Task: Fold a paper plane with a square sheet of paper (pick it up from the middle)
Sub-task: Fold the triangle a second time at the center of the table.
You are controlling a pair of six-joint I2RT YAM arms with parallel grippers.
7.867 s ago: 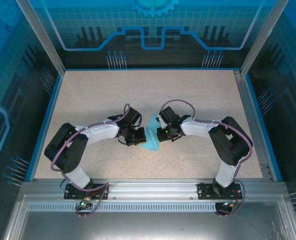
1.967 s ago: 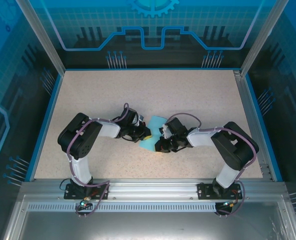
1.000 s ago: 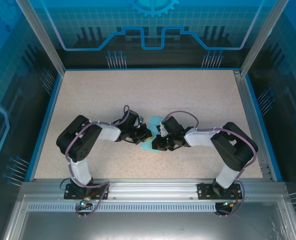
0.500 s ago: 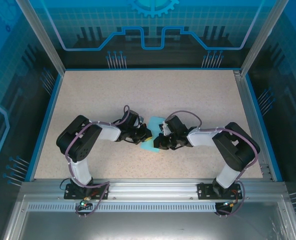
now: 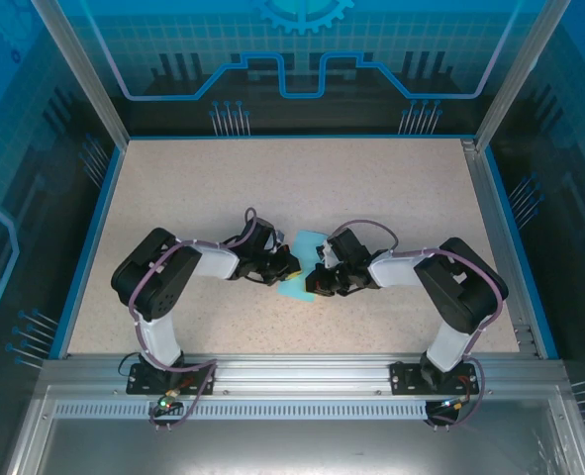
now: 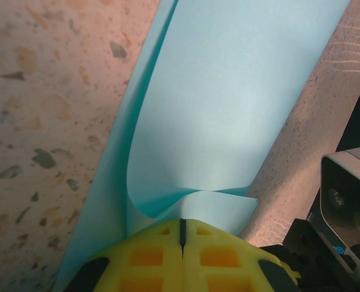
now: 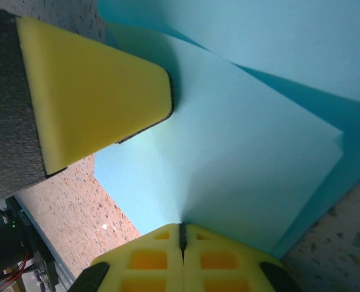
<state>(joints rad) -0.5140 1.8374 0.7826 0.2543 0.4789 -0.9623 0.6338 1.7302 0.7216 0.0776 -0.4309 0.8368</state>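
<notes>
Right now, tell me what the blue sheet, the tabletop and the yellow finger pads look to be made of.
Blue sheet: thin matte paper, since it curls and holds sharp creases. Tabletop: a hard, beige, speckled surface, either stone-like composite or a printed laminate; I cannot tell which. Yellow finger pads: matte moulded plastic or rubber with a recessed grid; how soft they are is unclear.

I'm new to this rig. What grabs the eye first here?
The left gripper and right gripper meet nearly nose to nose at the middle of the table, over a light blue paper. In the left wrist view, the shut yellow gripper presses on the paper by its buckled edge.
</notes>
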